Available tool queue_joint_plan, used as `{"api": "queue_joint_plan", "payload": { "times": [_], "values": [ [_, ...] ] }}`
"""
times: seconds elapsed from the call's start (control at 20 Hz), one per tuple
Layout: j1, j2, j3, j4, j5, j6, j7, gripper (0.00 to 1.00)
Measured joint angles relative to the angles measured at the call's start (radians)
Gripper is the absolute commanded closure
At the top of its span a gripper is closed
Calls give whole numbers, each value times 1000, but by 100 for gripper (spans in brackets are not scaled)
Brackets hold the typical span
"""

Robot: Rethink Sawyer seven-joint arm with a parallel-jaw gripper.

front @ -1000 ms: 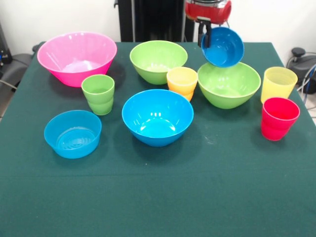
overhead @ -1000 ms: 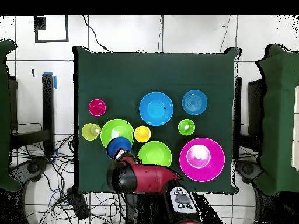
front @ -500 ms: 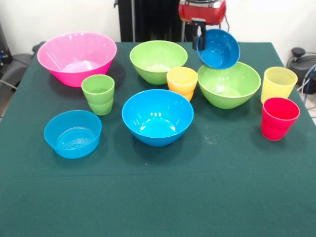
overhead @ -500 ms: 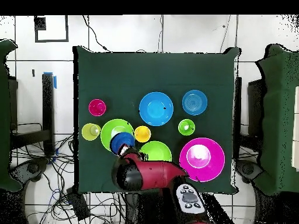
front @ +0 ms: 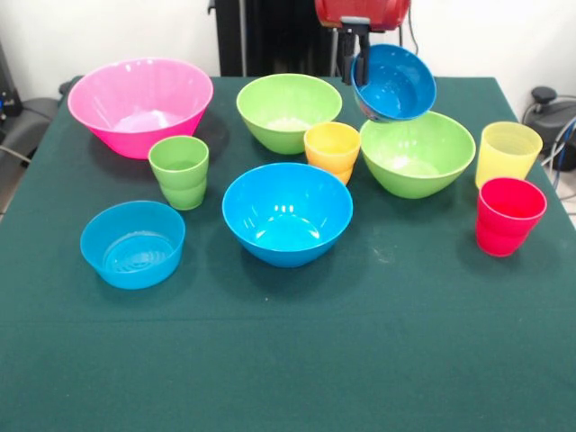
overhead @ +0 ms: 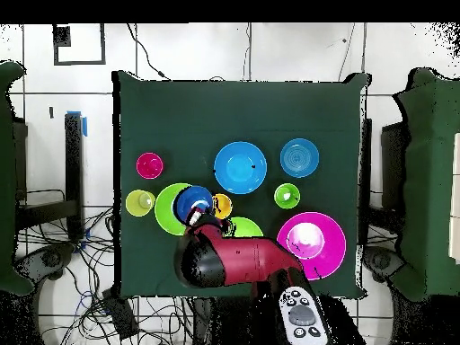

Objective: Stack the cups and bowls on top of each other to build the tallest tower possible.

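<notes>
1. Nearest on the green worktop sits the shallow light blue bowl at the left; just beyond it and to its right stands the medium bright blue bowl; the red cup stands at the right.
2. Farther back, the green cup stands at the left, the orange-yellow cup in the middle, the pale yellow cup at the right, just behind the red cup.
3. Beyond these, a lime green bowl sits right of the orange-yellow cup; a second lime green bowl sits farther back to its left; the large pink bowl is at the far left.
4. The gripper is closed on the rim of the small dark blue bowl, holding it tilted in the air above the right lime green bowl's far-left edge; in the overhead view that dark blue bowl overlaps the lime green bowl, beside the red arm.
</notes>
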Motion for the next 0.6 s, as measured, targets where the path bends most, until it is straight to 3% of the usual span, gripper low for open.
{"api": "queue_joint_plan", "payload": {
  "times": [0.6],
  "values": [
    [-4,-23,13,-86,-104,-9,0,100]
  ]
}}
